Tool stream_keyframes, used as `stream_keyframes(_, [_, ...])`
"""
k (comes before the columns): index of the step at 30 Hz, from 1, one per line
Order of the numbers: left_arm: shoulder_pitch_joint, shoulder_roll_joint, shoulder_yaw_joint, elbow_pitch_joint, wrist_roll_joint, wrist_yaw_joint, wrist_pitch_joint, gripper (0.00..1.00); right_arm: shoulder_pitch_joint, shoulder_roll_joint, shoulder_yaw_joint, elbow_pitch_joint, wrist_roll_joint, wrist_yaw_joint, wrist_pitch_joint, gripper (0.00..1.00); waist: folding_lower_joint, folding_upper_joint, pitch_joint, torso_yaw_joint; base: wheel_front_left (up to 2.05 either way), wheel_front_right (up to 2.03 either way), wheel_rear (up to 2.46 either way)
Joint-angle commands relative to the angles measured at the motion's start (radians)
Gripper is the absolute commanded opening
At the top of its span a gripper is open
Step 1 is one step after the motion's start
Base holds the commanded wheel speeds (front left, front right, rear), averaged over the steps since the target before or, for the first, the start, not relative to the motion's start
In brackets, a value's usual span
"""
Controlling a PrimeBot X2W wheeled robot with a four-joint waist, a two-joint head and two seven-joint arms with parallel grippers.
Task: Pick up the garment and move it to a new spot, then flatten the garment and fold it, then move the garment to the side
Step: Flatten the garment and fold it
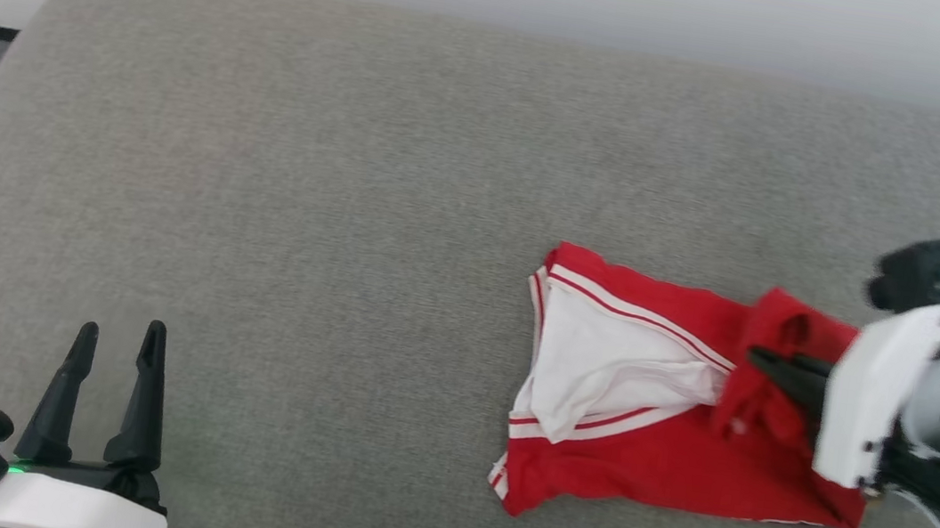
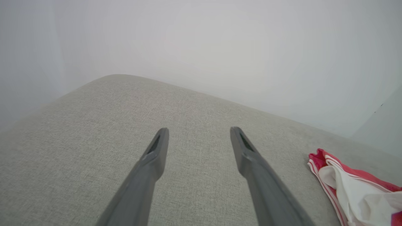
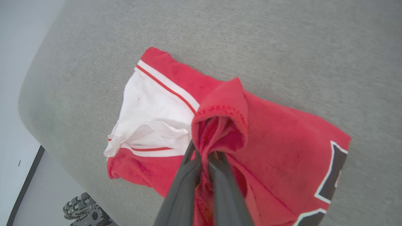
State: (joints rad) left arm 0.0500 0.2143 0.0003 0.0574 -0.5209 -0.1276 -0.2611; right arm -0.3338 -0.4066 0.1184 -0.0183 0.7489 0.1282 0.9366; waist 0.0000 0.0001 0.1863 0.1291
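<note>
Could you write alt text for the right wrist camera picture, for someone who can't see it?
The right tool, seen from behind its two dark fingers, is shut on a bunched red fold of the garment, which lies crumpled on a grey cushion. Its white sleeve spreads to the view's left.

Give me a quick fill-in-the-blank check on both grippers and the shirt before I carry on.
1. The right gripper is ____ on a bunched red fold of the garment.
2. The left gripper is ____ and holds nothing.
3. The sleeve that lies on top of the garment is ____.
4. The garment lies on a ____ fabric cushion.

Missing words: shut; open; white; grey.
</note>
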Motion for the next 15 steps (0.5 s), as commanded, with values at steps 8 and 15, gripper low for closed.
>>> stream_keyframes(8, [-0.033,0.002,-0.037,0.016,-0.02,-0.003,-0.005,1.0,-0.093,0.044,0.162,0.105,-0.005,0.005,-0.057,0.0,0.0,-0.0001,0.004,0.09,0.0,0.0,0.0])
stream_keyframes(15, [-0.045,-0.001,-0.044,0.027,-0.03,-0.003,-0.005,1.0,-0.159,0.065,0.271,0.197,0.017,0.005,-0.111,0.0,0.0,-0.0001,0.007,0.123,0.0,0.0,0.0])
